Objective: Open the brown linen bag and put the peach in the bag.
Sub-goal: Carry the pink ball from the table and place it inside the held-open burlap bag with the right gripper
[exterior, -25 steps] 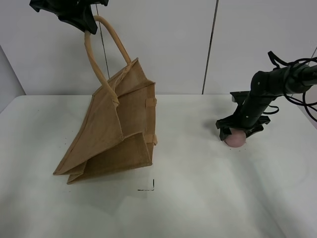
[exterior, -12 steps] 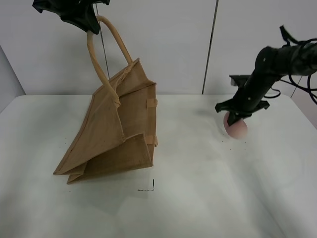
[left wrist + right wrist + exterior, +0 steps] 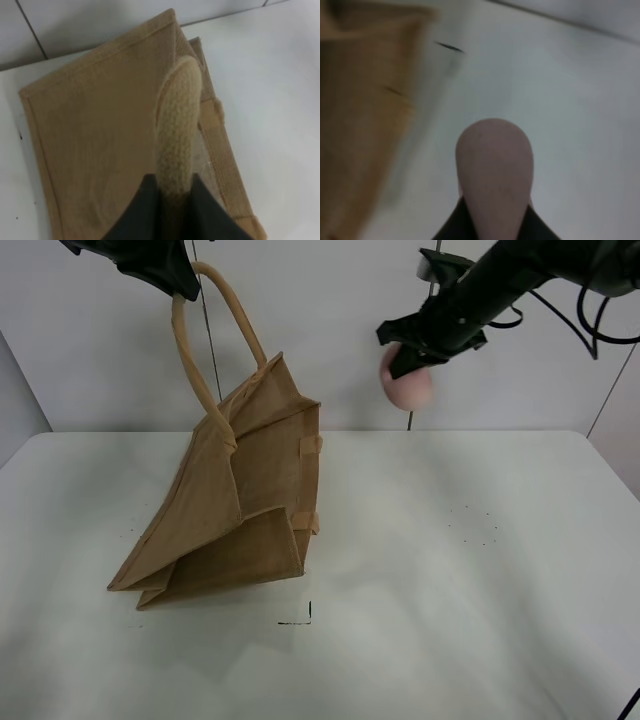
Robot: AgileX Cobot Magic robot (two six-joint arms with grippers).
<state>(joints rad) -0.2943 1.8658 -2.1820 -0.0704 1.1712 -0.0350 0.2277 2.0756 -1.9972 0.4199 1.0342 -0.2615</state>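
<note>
Left end effector: clamped on the bag's handle, holding it up; the base rests tilted on the surface.
Right end effector: clamped on the peach, high in the air, near the bag's top and to its right.
Mouth: the gussets look folded in and the opening seems narrow.
Risk, miss: released over so slim a mouth, the peach could strike the rim and roll across the surface.
Risk, bag: a nudge on the raised side may swing or topple it.
Risk, arms: the end effectors could meet near the handle.
Around: a black corner mark and the wall behind.
In the way: nothing between peach and bag.
</note>
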